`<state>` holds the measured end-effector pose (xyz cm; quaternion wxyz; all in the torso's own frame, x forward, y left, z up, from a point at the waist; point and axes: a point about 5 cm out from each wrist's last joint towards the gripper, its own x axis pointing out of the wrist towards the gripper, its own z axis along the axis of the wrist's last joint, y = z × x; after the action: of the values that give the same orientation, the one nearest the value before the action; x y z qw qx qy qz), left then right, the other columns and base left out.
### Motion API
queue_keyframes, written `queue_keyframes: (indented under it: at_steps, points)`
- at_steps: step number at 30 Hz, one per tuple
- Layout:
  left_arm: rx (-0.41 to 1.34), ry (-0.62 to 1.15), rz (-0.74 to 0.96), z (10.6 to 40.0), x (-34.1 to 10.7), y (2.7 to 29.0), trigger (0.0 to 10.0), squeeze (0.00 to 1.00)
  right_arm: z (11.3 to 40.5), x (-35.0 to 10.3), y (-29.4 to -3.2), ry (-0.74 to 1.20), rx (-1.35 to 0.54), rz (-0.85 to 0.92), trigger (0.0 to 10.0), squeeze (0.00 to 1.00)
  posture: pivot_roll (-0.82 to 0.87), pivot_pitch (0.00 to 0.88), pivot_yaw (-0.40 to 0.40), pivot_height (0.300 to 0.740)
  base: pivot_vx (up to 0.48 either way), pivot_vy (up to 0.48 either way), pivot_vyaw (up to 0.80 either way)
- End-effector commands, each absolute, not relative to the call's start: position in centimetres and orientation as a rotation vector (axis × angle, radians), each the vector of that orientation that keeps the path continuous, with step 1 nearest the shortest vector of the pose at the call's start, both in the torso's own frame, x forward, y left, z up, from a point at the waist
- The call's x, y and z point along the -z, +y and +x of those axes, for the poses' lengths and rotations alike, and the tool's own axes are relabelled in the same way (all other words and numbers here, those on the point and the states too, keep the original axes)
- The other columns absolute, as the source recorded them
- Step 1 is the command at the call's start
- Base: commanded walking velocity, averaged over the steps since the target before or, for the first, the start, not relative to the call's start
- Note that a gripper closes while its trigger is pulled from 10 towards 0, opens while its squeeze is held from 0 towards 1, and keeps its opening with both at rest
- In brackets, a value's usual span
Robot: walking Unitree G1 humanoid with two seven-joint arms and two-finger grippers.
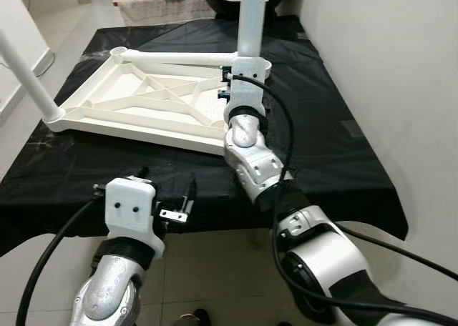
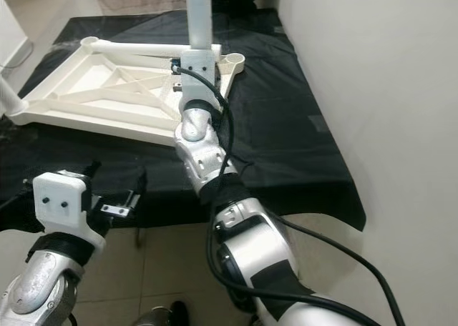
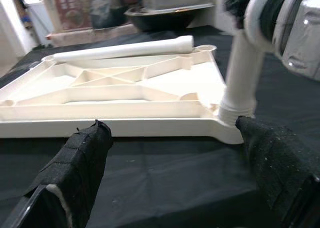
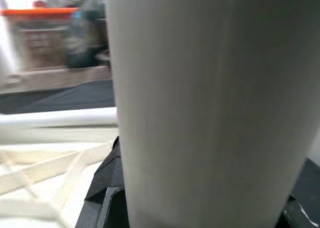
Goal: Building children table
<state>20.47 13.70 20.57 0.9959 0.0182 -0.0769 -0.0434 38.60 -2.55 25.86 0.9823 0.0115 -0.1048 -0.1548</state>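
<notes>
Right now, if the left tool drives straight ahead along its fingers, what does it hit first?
Likely the near edge of the upturned tabletop; the left tool is open, facing that rim across the black cloth. Depth unclear.

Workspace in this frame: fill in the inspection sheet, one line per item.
Surface: black cloth over a low platform, beside a white wall.
Job's things: white tabletop lying underside up, ribs showing; one leg upright at a corner, another leg upright at the neighbouring corner, loose leg lying along the far edge.
Clutter: nothing seen on the cloth.
Grippers: right gripper closed around the upright leg; left gripper open, near the cloth's front edge, holding nothing.
Cables: black cables run along both arms.
Surroundings: tiled floor; dark bowl and boxes beyond the cloth, blurred.
</notes>
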Motion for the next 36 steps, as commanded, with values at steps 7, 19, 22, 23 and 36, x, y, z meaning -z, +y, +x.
queue_keyframes:
  at_steps: [7,19,22,23,36]
  points:
    - [0.077,-0.168,0.042,20.9,-20.5,13.6,10.0,0.0,38.4,-21.3,-4.6,0.067,0.683,-0.005,10.0,0.0,0.1,0.181,0.003,0.74,0.0,0.0,0.0]
    - [0.145,-0.168,0.02,21.1,-20.3,12.6,10.0,0.0,38.7,-21.2,-5.5,0.157,0.763,0.123,10.0,0.0,0.1,0.164,-0.003,0.74,0.0,0.0,0.0]
    - [0.193,-0.158,0.003,21.0,-20.1,12.1,10.0,0.0,38.8,-21.2,-5.6,0.154,0.763,0.117,10.0,0.0,0.09,0.158,-0.004,0.74,0.0,0.0,0.0]
    - [0.236,-0.147,-0.015,20.8,-19.9,11.5,10.0,0.0,38.8,-21.1,-5.6,0.155,0.764,0.114,10.0,0.0,0.09,0.155,0.0,0.74,0.0,0.0,0.0]
    - [0.346,-0.096,-0.066,20.0,-18.7,10.0,10.0,0.0,38.8,-20.8,-4.8,0.176,0.704,0.121,10.0,0.0,0.08,0.143,0.001,0.74,0.0,0.0,0.0]
